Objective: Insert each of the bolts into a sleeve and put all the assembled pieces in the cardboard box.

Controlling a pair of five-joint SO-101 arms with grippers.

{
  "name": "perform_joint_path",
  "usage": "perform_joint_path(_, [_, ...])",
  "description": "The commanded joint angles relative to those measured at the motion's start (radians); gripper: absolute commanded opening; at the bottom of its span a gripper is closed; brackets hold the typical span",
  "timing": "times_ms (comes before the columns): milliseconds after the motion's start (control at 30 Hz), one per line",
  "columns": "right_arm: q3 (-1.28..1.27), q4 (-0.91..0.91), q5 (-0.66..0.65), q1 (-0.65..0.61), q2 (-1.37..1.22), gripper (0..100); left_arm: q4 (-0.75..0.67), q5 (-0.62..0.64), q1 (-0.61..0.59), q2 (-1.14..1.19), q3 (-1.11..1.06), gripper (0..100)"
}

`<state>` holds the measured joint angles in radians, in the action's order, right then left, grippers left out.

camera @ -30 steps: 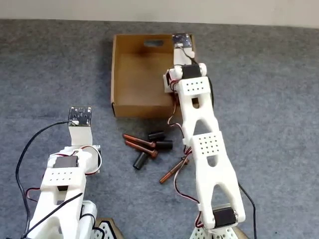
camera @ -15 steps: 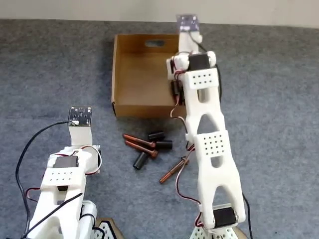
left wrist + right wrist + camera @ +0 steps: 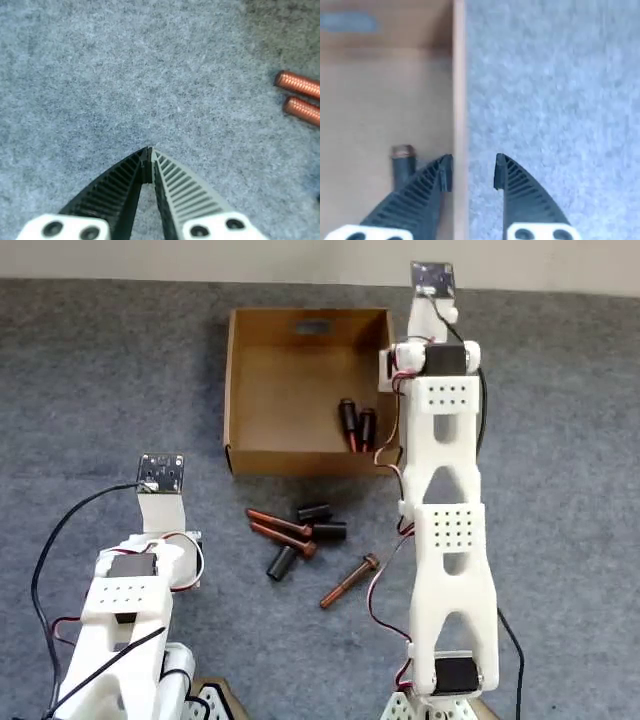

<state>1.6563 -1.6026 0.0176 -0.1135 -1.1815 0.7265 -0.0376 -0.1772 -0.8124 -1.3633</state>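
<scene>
Carpet open all around the left gripper, jaws pressed together, loose bolts and sleeves clustered just outside the near wall of the cardboard box, two assembled pieces inside by its right wall, right gripper spread astride that wall's edge.

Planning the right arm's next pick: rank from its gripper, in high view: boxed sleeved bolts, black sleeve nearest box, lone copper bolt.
1. Sleeved bolts, inside cardboard box.
2. Black sleeve, outside the box.
3. Lone copper bolt, beside right arm.
</scene>
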Motion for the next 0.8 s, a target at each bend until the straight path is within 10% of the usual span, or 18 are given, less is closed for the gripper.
perform_joint_path(0, [0.104, -0.002, -0.011, 0.007, -0.038, 13.5, -0.012, -0.005, -0.002, -0.019, 0.005, 2])
perform_joint_path(767, [0.107, -0.068, 0.209, -0.128, -0.133, 0.6, -0.012, -0.005, -0.002, -0.019, 0.005, 2])
